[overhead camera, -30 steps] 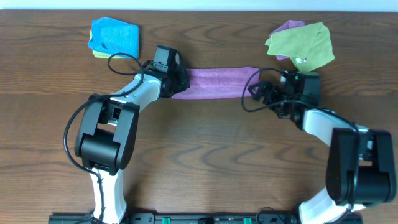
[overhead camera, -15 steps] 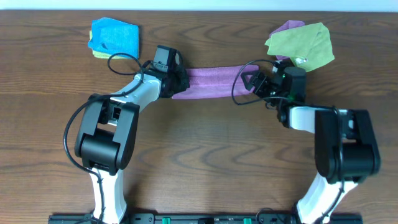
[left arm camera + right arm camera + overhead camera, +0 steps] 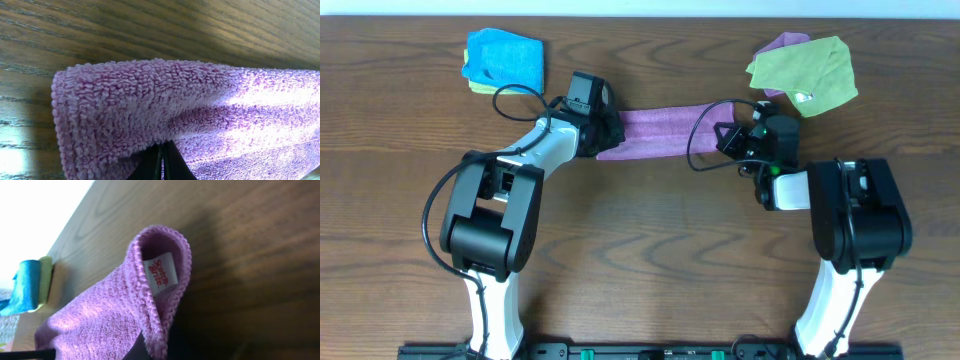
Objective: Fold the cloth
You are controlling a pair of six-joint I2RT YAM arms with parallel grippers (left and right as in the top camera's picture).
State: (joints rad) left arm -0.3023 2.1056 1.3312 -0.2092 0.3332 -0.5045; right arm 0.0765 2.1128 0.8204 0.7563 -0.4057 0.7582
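The purple cloth (image 3: 660,132) lies as a long narrow band across the far middle of the table, folded lengthwise. My left gripper (image 3: 605,138) is shut on its left end; in the left wrist view the dark fingertips (image 3: 170,162) pinch together under the fluffy folded edge (image 3: 150,100). My right gripper (image 3: 723,135) is shut on the cloth's right end. The right wrist view shows that end of the cloth (image 3: 100,325) curled upward from the jaws, with a white label (image 3: 162,272) inside the curl.
A blue cloth (image 3: 503,58) lies on a yellow-green one at the far left. A green cloth (image 3: 805,72) lies over another purple one at the far right, just behind my right arm. Black cables loop beside both wrists.
My right gripper moved left and slightly away to the cloth's right end and shut on it. The left gripper and the cloth's left end stayed put.
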